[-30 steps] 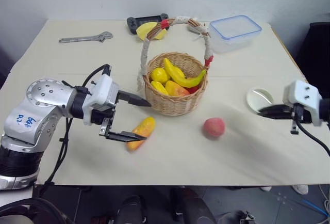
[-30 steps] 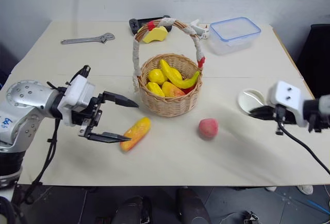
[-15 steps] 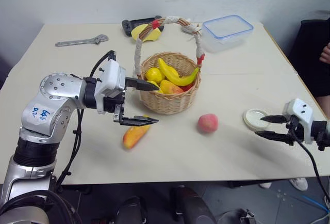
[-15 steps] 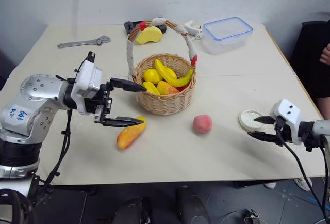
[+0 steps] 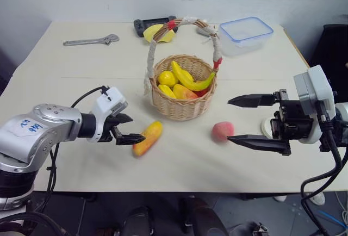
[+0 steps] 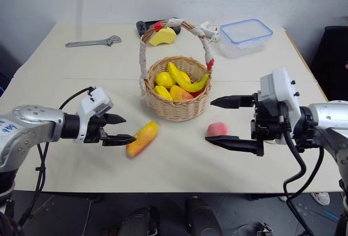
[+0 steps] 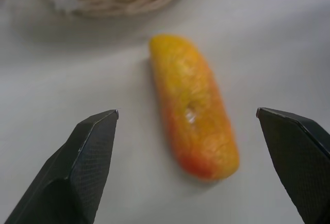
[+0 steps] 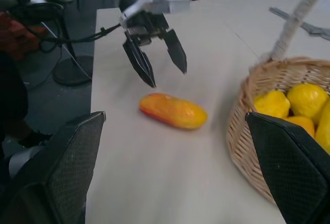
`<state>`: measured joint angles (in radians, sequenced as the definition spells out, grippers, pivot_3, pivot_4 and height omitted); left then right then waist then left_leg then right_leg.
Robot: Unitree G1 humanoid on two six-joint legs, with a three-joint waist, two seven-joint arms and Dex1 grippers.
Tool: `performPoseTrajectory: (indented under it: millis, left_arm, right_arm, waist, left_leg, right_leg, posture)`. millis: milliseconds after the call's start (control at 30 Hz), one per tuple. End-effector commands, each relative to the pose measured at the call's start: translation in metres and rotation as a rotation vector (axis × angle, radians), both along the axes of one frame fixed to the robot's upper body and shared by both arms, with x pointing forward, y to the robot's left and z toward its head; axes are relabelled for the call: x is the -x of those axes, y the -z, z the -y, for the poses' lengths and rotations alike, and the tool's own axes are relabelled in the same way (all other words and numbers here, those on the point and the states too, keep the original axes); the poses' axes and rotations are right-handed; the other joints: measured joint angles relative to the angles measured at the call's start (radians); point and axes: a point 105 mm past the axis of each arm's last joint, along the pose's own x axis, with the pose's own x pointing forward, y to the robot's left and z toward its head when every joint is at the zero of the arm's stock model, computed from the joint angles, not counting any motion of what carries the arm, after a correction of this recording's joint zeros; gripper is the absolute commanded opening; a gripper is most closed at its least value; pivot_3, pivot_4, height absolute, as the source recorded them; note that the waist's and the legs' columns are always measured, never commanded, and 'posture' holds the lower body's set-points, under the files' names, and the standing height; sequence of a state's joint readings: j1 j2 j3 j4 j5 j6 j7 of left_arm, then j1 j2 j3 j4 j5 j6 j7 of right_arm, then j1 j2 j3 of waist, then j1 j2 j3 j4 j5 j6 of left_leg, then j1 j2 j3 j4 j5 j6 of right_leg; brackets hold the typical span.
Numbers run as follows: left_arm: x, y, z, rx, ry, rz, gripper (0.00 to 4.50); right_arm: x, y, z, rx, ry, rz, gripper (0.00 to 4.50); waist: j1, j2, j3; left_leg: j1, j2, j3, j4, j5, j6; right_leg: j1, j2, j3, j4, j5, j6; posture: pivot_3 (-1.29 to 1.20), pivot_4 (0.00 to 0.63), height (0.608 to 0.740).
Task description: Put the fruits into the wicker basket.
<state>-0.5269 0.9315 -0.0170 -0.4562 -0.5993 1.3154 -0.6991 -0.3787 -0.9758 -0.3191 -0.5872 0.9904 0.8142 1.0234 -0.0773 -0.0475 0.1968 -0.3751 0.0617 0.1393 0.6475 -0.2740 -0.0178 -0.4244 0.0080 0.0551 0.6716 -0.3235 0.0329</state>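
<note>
The orange-yellow mango-like fruit point(image 5: 148, 137) lies on the table in front of the wicker basket point(image 5: 182, 104). My left gripper point(image 5: 137, 128) is open just left of it, fingertips at its near end and not touching; the left wrist view shows the mango point(image 7: 193, 131) ahead, between the two fingers. The pinkish-red peach point(image 5: 222, 131) sits right of the basket's front. My right gripper point(image 5: 228, 119) is wide open and points left, its lower fingertip close beside the peach. The basket holds bananas and yellow fruits under its arched handle point(image 5: 185, 23).
A wrench point(image 5: 89, 41) lies at the back left. A black device point(image 5: 155, 24) and a yellow piece point(image 5: 155, 32) sit behind the basket. A clear blue-rimmed box point(image 5: 247, 33) stands at the back right. A white lid point(image 5: 266, 128) peeks from behind my right gripper.
My right gripper has opened wide and swung left from the table's right edge to the peach. My left gripper has sunk and turned, from above the mango to its left end.
</note>
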Motion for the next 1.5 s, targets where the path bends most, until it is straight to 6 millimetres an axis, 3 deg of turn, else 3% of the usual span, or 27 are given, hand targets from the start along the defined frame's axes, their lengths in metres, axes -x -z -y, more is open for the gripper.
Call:
performPoseTrajectory:
  millis: [33, 233, 467, 567, 633, 833, 900, 1067, 1133, 1233, 1333, 1500]
  left_arm:
    - [-0.004, 0.003, 0.01, 0.01, -0.016, 0.002, 4.5]
    - [-0.006, 0.019, 0.029, -0.01, 0.023, -0.019, 4.5]
    - [-0.013, 0.046, 0.029, -0.095, 0.014, -0.035, 4.5]
    - [-0.015, 0.047, 0.031, -0.081, 0.031, -0.029, 4.5]
    - [-0.016, 0.044, 0.03, -0.073, 0.041, -0.015, 4.11]
    - [-0.01, 0.019, 0.028, -0.005, 0.12, 0.001, 2.33]
    - [-0.009, 0.003, 0.029, 0.025, 0.19, 0.057, 1.96]
    - [0.01, -0.067, 0.039, 0.152, 0.468, 0.139, 1.91]
    - [0.013, -0.081, 0.043, 0.177, 0.525, 0.147, 1.91]
    - [-0.007, -0.104, 0.068, 0.249, 0.489, 0.222, 1.91]
    - [-0.033, -0.101, 0.089, 0.176, 0.425, 0.327, 1.91]
    - [-0.074, -0.089, 0.104, 0.037, 0.275, 0.484, 1.91]
  right_arm:
    - [0.003, -0.002, -0.003, 0.007, 0.003, 0.034, 4.47]
    - [0.003, 0.002, -0.001, 0.015, 0.028, 0.035, 4.47]
    - [0.0, 0.006, 0.001, 0.023, 0.064, 0.044, 4.47]
    - [-0.001, 0.009, 0.003, 0.028, 0.087, 0.053, 4.47]
    - [-0.002, 0.01, 0.004, 0.032, 0.103, 0.063, 4.5]
    - [-0.002, 0.013, 0.007, 0.039, 0.125, 0.073, 4.5]
    - [-0.002, 0.013, 0.007, 0.037, 0.126, 0.075, 4.5]
    - [-0.008, 0.011, 0.01, 0.042, 0.15, 0.092, 4.5]
    - [-0.01, 0.009, 0.012, 0.04, 0.165, 0.1, 4.5]
    - [-0.012, 0.009, 0.011, 0.036, 0.177, 0.108, 4.5]
    - [-0.012, 0.009, 0.008, 0.034, 0.187, 0.115, 4.5]
    - [-0.014, 0.01, 0.009, 0.027, 0.225, 0.123, 4.5]
  waist:
    - [0.003, 0.0, 0.0]
    - [0.012, 0.0, 0.0]
    - [0.018, 0.0, 0.0]
    - [0.021, 0.0, 0.0]
    - [0.022, 0.0, 0.0]
    - [0.017, 0.0, 0.0]
    - [0.018, 0.0, 0.0]
    - [0.021, 0.0, 0.0]
    - [0.021, 0.0, 0.0]
    - [0.028, 0.0, 0.0]
    - [0.03, 0.0, 0.0]
    - [0.021, 0.0, 0.0]
  left_leg:
    - [0.0, 0.0, 0.001, 0.0, 0.0, 0.0]
    - [-0.001, 0.001, 0.002, 0.0, -0.004, -0.001]
    - [-0.001, 0.001, 0.003, 0.0, -0.004, -0.002]
    - [0.001, 0.001, 0.003, 0.0, -0.004, -0.001]
    - [0.001, 0.001, 0.003, 0.0, -0.004, 0.0]
    - [0.001, 0.001, 0.003, 0.0, -0.003, 0.001]
    - [0.001, 0.001, 0.003, -0.001, -0.003, 0.0]
    - [-0.001, 0.001, 0.003, 0.0, -0.004, 0.0]
    - [-0.002, 0.001, 0.004, 0.0, -0.004, 0.001]
    - [-0.001, 0.001, 0.004, 0.0, -0.005, 0.001]
    - [-0.002, 0.0, 0.003, 0.001, -0.006, 0.002]
    - [-0.002, 0.001, 0.006, 0.0, -0.006, 0.002]
  right_leg:
    - [0.0, 0.0, 0.0, 0.0, 0.0, 0.0]
    - [-0.001, 0.0, 0.0, -0.001, 0.0, 0.0]
    - [-0.002, 0.0, 0.0, -0.001, -0.001, 0.0]
    - [0.0, 0.0, 0.001, -0.001, -0.001, 0.0]
    - [0.0, 0.0, 0.001, -0.001, -0.001, 0.0]
    - [0.0, 0.0, 0.001, -0.002, 0.0, 0.0]
    - [0.0, 0.0, 0.001, -0.002, 0.0, 0.0]
    - [-0.002, 0.0, 0.0, -0.003, 0.0, 0.0]
    - [-0.001, 0.0, 0.0, -0.004, 0.0, 0.0]
    - [0.0, 0.0, 0.0, -0.004, 0.0, 0.001]
    - [0.0, 0.0, 0.001, -0.005, 0.0, 0.002]
    - [-0.002, 0.0, 0.002, -0.005, 0.0, 0.003]
  posture:
    - [0.0, 0.15, 0.74]
    - [0.0, 0.15, 0.74]
    - [0.0, 0.15, 0.74]
    - [0.0, 0.15, 0.74]
    - [0.0, 0.15, 0.74]
    - [0.0, 0.15, 0.74]
    - [0.0, 0.15, 0.74]
    - [0.0, 0.15, 0.74]
    - [0.0, 0.15, 0.74]
    - [0.0, 0.15, 0.74]
    - [0.0, 0.15, 0.74]
    - [0.0, 0.15, 0.74]
